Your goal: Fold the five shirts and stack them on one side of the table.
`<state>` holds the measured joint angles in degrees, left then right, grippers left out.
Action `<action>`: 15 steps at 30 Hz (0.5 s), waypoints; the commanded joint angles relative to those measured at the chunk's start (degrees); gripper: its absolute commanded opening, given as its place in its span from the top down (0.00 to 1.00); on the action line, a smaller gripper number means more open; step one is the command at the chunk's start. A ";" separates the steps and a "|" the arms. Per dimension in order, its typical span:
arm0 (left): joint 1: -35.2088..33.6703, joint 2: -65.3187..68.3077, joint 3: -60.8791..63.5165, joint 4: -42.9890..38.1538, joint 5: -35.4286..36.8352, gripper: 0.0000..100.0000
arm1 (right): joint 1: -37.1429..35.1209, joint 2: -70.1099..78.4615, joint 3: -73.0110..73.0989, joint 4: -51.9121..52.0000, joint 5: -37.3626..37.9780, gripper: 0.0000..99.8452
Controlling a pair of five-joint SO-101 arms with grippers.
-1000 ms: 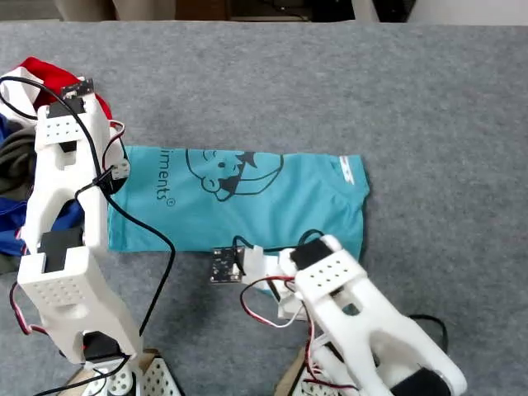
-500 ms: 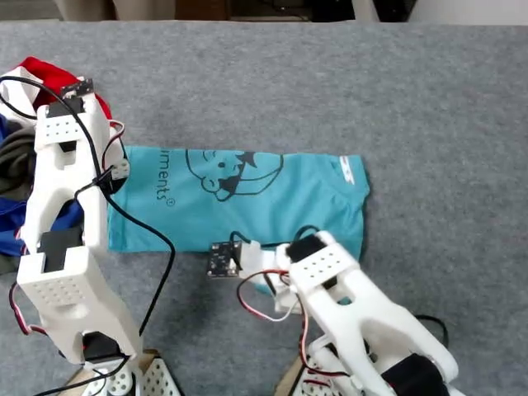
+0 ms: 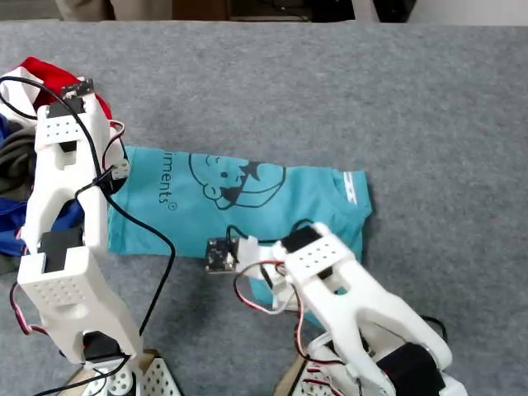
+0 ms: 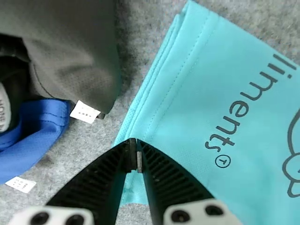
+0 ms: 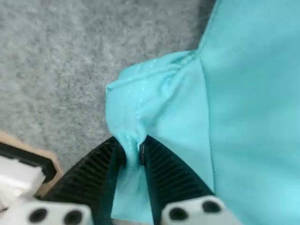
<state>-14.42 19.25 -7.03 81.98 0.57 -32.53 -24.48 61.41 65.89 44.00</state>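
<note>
Dragging the teal shirt (image 3: 239,202) slightly nearer with the right gripper just now, rumpling its print. Squeezing a bunched hem fold in the closed right gripper (image 5: 133,150), probably readying the fold-over. Holding the left gripper (image 4: 133,154) still over the opposite edge, shut and empty. Catching through the left wrist view a grey shirt (image 4: 70,47) and blue shirt (image 4: 28,136) just beyond those jaws; adding a red shirt (image 3: 37,70) from overhead.
</note>
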 commanded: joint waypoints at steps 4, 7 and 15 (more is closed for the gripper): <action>-0.70 -3.47 -0.62 0.53 -0.18 0.98 | 7.87 0.40 -17.27 9.76 6.68 1.00; -0.70 -3.47 -0.70 0.53 -0.18 0.98 | 10.07 4.00 -24.84 13.45 9.32 1.00; -0.70 -3.47 -1.58 0.53 -0.26 0.98 | 10.68 22.29 -43.21 14.77 13.27 1.00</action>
<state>-14.42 19.25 -7.03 81.98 0.57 -22.68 -6.90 25.98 80.40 55.78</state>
